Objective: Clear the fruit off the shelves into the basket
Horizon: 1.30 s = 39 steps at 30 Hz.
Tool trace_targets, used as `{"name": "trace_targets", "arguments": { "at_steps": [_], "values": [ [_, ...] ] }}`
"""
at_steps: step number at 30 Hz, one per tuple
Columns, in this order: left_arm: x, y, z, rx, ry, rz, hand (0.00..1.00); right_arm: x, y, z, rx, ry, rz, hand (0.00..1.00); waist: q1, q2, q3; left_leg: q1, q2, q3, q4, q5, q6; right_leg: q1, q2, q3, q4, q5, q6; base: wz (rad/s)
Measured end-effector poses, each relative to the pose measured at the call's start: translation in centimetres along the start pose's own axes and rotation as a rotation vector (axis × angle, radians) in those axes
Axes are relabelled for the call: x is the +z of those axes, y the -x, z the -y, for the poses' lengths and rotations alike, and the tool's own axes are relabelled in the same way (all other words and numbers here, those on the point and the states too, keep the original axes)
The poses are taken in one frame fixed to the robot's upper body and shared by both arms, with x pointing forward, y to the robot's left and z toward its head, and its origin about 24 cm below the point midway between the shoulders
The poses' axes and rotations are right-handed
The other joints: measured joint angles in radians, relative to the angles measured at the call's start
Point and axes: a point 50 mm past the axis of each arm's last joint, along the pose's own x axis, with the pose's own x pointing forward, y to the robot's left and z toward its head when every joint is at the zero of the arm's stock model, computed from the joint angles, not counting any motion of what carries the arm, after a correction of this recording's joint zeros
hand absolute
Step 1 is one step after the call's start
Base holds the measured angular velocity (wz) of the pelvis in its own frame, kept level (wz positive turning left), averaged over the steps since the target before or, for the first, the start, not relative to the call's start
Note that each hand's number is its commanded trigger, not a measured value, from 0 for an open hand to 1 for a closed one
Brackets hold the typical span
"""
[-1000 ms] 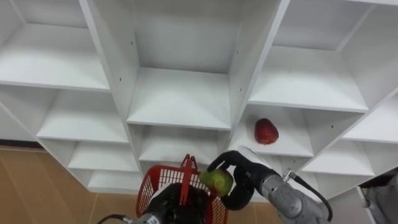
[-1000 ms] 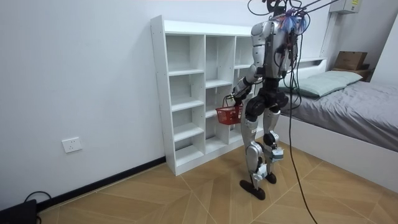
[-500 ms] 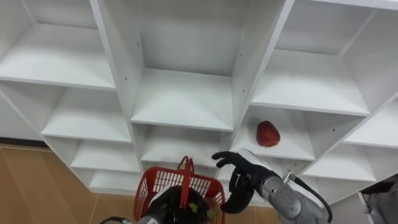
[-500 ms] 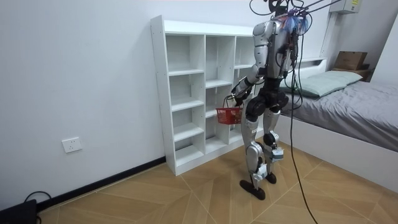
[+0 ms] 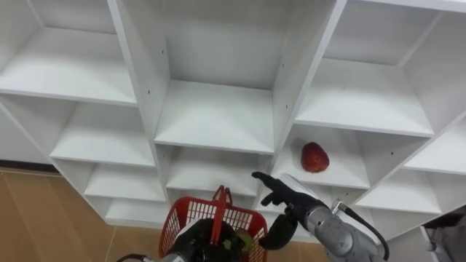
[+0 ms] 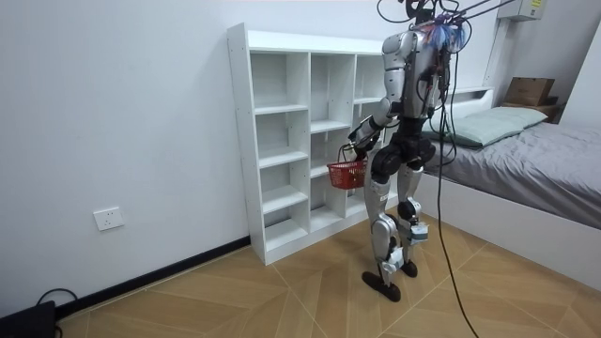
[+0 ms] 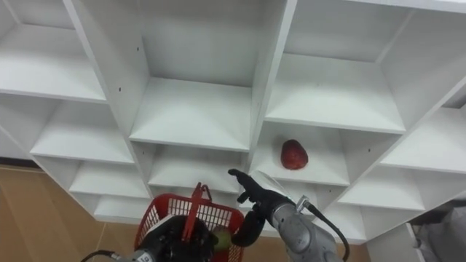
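Two fruits — one red fruit (image 5: 314, 157) and one green fruit (image 5: 245, 241). One red basket (image 5: 188, 215) and one white closet (image 6: 240, 141) with four columns of compartments. The room also holds one bed (image 6: 535, 160) and one wall socket (image 6: 110, 219).

Your robot's right hand (image 5: 282, 215) is black on a silver-grey forearm, dark cable at its four o'clock; silver body, black joints.

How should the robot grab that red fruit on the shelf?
Probably round its fat middle, straight in from the open front. The red fruit is roundish and sits alone, with closet walls at its sides and behind. The open right hand is nearest, just below it; the left hand holds the basket.
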Motion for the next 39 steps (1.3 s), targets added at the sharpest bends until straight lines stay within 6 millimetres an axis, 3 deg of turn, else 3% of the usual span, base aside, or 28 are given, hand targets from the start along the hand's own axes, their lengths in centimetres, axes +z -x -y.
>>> {"name": "trace_targets", "arguments": {
  "at_steps": [12,17,21,23,29,39],
  "values": [
    [0.0,0.0,-0.1,0.007,-0.007,-0.001,1.00,-0.1,-0.2,0.2,-0.028,-0.004,-0.005,0.00,-0.002,0.003,0.0008,0.001,0.003,0.000,-0.004,0.000,0.000,0.003,0.000,-0.001,-0.005,0.000,0.000,0.00],
    [-0.3,0.3,-1.0,0.047,0.011,-0.005,1.00,0.9,0.3,0.9,-0.091,-0.013,0.063,0.00,-0.015,0.011,0.0021,0.003,0.004,0.000,-0.005,0.000,0.000,0.009,0.003,-0.002,-0.006,0.000,0.000,0.00],
    [-0.7,0.5,-1.4,0.066,0.024,-0.014,1.00,0.9,0.5,1.0,-0.113,-0.048,0.085,0.00,-0.032,0.024,-0.0050,0.005,0.004,0.000,-0.005,-0.001,0.001,0.012,0.001,-0.003,-0.005,0.000,0.000,0.00],
    [-0.9,0.7,-1.7,0.081,0.035,-0.018,1.00,0.5,0.7,1.1,-0.145,-0.061,0.087,0.00,-0.035,0.030,-0.0085,0.011,0.004,0.000,-0.006,-0.001,0.001,0.012,0.000,-0.001,-0.005,0.000,0.000,0.00],
    [-1.1,1.1,-2.9,0.158,0.089,-0.012,1.00,-0.7,1.3,1.9,-0.206,-0.136,0.064,0.00,-0.041,0.034,-0.0088,0.020,0.004,0.009,-0.007,-0.001,0.001,0.016,0.002,0.003,-0.002,0.001,0.000,-0.03],
    [-2.3,1.9,-4.0,0.230,0.116,-0.047,1.00,-1.0,2.2,3.4,-0.322,-0.186,0.070,0.00,-0.072,0.048,-0.0083,0.020,0.004,0.009,-0.007,-0.001,0.001,0.016,0.001,0.004,-0.003,0.001,0.000,0.00]
  ]
}}
